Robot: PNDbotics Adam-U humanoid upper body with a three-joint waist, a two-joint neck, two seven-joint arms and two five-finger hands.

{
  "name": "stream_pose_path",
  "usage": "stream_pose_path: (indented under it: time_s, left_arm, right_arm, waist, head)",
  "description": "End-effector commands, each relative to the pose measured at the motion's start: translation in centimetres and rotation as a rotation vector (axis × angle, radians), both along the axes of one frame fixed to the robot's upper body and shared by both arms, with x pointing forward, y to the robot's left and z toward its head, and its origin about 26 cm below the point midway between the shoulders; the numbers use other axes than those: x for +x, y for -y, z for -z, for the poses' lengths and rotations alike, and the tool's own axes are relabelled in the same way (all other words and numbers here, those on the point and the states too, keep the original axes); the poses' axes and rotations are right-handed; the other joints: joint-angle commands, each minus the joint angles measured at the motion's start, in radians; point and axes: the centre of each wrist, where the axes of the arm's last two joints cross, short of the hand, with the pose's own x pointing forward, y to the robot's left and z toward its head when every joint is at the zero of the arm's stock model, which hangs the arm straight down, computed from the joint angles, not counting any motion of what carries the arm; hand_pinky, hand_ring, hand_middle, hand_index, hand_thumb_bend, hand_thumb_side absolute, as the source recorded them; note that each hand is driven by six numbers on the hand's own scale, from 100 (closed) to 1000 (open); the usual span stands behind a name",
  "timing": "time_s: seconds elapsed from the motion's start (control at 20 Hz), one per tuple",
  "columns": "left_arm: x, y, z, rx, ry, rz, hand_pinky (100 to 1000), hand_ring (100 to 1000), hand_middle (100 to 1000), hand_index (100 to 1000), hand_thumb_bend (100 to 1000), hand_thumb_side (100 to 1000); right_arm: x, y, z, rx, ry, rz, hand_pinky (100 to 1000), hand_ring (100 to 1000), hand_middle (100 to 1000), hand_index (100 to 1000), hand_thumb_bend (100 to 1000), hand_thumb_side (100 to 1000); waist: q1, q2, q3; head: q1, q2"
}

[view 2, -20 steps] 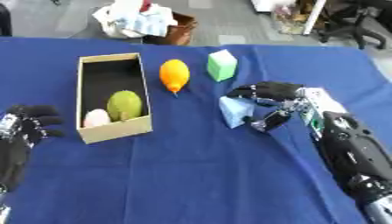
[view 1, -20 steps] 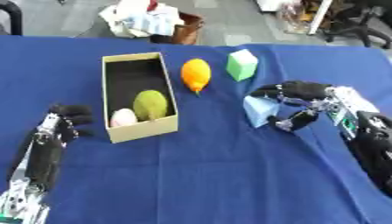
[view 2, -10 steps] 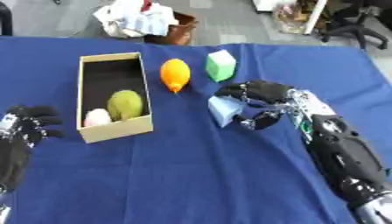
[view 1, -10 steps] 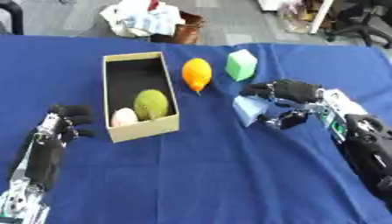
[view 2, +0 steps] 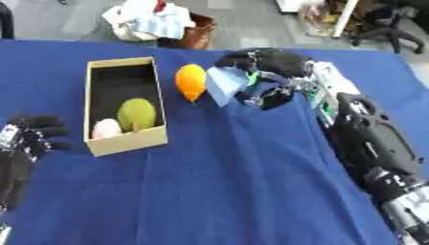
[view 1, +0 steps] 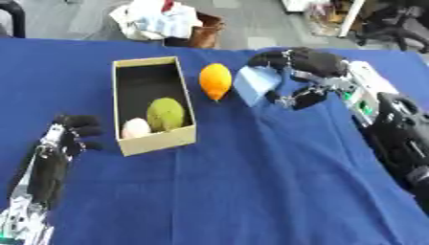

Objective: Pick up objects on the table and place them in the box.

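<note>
My right hand [view 1: 311, 62] is shut on a light blue block [view 1: 254, 84] and holds it above the table, just right of an orange fruit [view 1: 215, 81]. A sliver of the green block [view 2: 251, 77] shows behind the blue one; my hand hides the rest of it. The open cardboard box [view 1: 159, 141] stands left of the fruit. In its near end lie a green fruit [view 1: 165, 114] and a pale pink round thing [view 1: 135, 128]. My left hand [view 1: 71, 132] rests at the lower left beside the box, fingers relaxed, holding nothing.
A blue cloth [view 1: 251, 191] covers the table. Past the far edge are a pile of cloths on a brown box [view 1: 167, 21] and an office chair [view 1: 394, 19]. My right forearm [view 1: 402, 139] lies along the table's right side.
My right hand has carried the light blue block left and away from me, up off the table to beside the orange fruit, now covering the green block. The left hand has not moved.
</note>
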Motion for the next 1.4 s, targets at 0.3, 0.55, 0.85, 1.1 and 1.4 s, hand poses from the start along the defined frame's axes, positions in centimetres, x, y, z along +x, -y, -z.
stream_pose_path:
  time_s: [0.3, 0.55, 0.85, 1.1, 1.4]
  left_arm:
    - [0.1, 0.4, -1.1, 0.002, 0.038, 0.039, 638, 724, 677, 749, 100, 928]
    - [0.4, 1.2, -1.5, -0.005, 0.049, 0.078, 638, 724, 677, 748, 100, 925]
    - [0.6, 2.2, -2.1, -0.014, 0.066, 0.126, 638, 723, 676, 748, 100, 914]
    - [0.7, 2.6, -2.3, -0.016, 0.071, 0.151, 637, 722, 676, 748, 100, 913]
    - [0.8, 2.7, -2.3, -0.017, 0.071, 0.158, 637, 722, 675, 748, 100, 912]
  right_arm:
    - [1.7, -6.1, -2.9, -0.014, -0.024, -0.065, 515, 564, 530, 1000, 100, 100]
    - [2.1, -9.3, -2.2, -0.026, -0.061, -0.076, 536, 570, 544, 1000, 100, 100]
    - [2.3, -11.0, -0.1, -0.041, -0.107, -0.043, 624, 608, 647, 1000, 100, 100]
    - [2.3, -11.6, 1.3, -0.053, -0.121, -0.013, 733, 774, 904, 1000, 100, 288]
    - [2.2, -12.1, 0.9, 0.007, -0.076, -0.027, 921, 988, 1000, 1000, 100, 445]
  waist:
    - [0.012, -0.010, 0.033]
    - [0.016, -0.003, 0.071]
    - [0.018, 0.005, 0.127]
    - [0.016, 0.007, 0.152]
    - [0.014, 0.007, 0.155]
  head:
    - [-0.047, -0.023]
    - [-0.088, -0.036]
    - [-0.138, -0.048]
    - [-0.160, -0.052]
    - [-0.164, -0.053]
